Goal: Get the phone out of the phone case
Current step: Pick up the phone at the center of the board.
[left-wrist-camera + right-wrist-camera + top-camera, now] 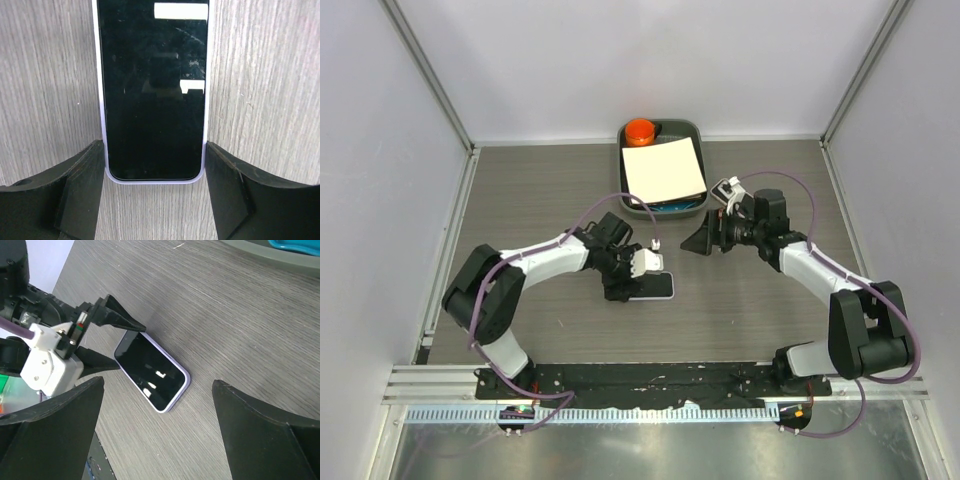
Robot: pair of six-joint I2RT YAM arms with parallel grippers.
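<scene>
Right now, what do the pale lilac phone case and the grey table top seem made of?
Pale lilac phone case: probably soft plastic or silicone, matte; its rounded rim shows no glare. Grey table top: likely wood-grain laminate, matte; fine straight streaks.

Seeing phone (652, 287) flat on table (540, 190), screen up, long axis left-right, roughly mid-table. Left gripper (620, 283) down at its left end, fingers straddling that short end, white camera block (645, 263) just over the phone's far edge. Tray (678, 124) against far edge of table, centred — white sheet (663, 168) covering most of it, orange round object (641, 131) in its far-left corner, sliver of blue (670, 207) showing at the sheet's near edge. Right gripper (695, 240) right and far of the phone, apart from it — pointing left, just near of the tray's near-right corner. Purple cables (588, 212) looped over both arms.
</scene>
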